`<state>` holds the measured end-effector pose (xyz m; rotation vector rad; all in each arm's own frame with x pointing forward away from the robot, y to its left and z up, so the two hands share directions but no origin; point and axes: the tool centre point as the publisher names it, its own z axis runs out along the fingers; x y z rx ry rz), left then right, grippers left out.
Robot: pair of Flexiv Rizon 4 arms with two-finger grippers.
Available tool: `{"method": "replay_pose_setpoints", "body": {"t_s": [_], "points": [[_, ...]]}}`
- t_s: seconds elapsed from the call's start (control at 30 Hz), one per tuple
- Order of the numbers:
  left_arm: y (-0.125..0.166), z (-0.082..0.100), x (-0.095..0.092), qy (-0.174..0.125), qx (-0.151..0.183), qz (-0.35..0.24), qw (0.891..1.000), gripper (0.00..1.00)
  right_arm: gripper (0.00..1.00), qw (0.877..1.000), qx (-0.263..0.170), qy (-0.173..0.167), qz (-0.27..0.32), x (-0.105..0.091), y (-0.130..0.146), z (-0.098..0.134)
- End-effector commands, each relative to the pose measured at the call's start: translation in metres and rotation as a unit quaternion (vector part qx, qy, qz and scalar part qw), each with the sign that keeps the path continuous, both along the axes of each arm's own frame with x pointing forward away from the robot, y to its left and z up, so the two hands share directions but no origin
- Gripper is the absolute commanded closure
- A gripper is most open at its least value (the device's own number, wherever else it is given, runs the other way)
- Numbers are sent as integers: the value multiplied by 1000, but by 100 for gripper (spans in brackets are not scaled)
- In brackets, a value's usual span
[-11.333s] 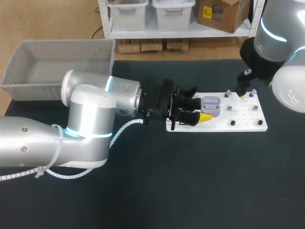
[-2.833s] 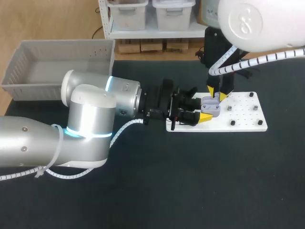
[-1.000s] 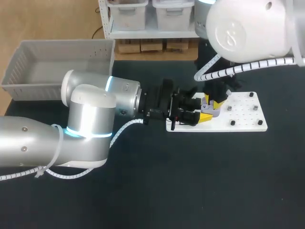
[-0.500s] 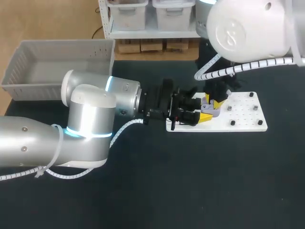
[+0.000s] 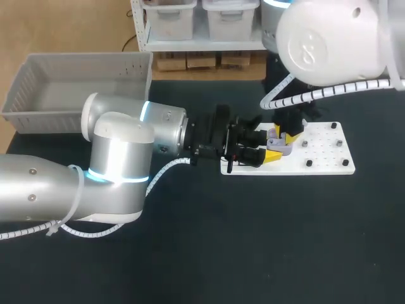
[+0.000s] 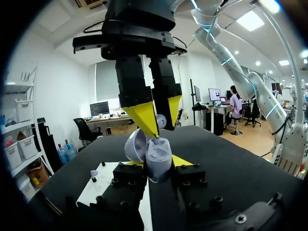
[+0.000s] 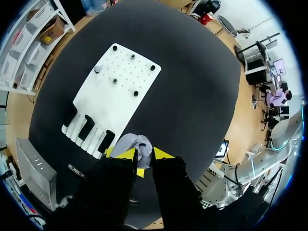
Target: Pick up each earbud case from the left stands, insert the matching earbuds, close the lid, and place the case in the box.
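Left claw is clamped on the small lavender plastic earbud case, one yellow tip on each side of the body. It holds the case over the end of the flat white pegboard nearest the left arm. Basically it's acting as a vice: the case sits with its opening facing up and the rounded lid is flipped back to one side, so nothing blocks the way in from above.

Right claw comes straight down over that opening with its fingers nearly together. In the left wrist view there's a small pale rounded bit pinched between the tips, which looks like an earbud, just above the case's mouth and maybe touching it. The right wrist view is too crowded to confirm.

Looks like the insert step, so the lid isn't shut yet and nothing has been boxed. The grey plastic box is well apart from all this, at the far corner of the black desk on the left arm's side. That makes sense, since the left arm already has the case and can probably carry it over.

Main risk is probably the earbud going in crooked or the case twisting in the grip.
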<state>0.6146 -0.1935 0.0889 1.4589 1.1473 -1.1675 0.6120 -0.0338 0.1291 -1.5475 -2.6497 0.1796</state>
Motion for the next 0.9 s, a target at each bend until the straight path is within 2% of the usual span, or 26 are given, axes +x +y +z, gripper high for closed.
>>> {"method": "replay_pose_setpoints", "body": {"t_s": [0.03, 0.6, 0.63, 0.7, 0.73, 0.9], "points": [[0, -1, -1, -2, -2, 2, 1000, 100, 100, 1000, 0, -3, -2, -1, -2, 0], [0, -1, -1, -2, -2, 2, 1000, 100, 100, 1000, 7, -2, -2, 3, -4, -8], [0, -1, -1, -2, -2, 2, 1000, 100, 98, 1000, 9, -3, -1, 3, -5, -8], [0, -1, -1, -2, -2, 2, 1000, 100, 64, 1000, 13, -2, 1, 2, -5, -8], [0, -1, -1, -2, -2, 2, 1000, 100, 57, 1000, 15, -2, 1, 1, -6, -7], [0, -1, -1, -2, -2, 2, 1000, 100, 58, 999, 43, -4, 6, -14, -7, 7]]}}
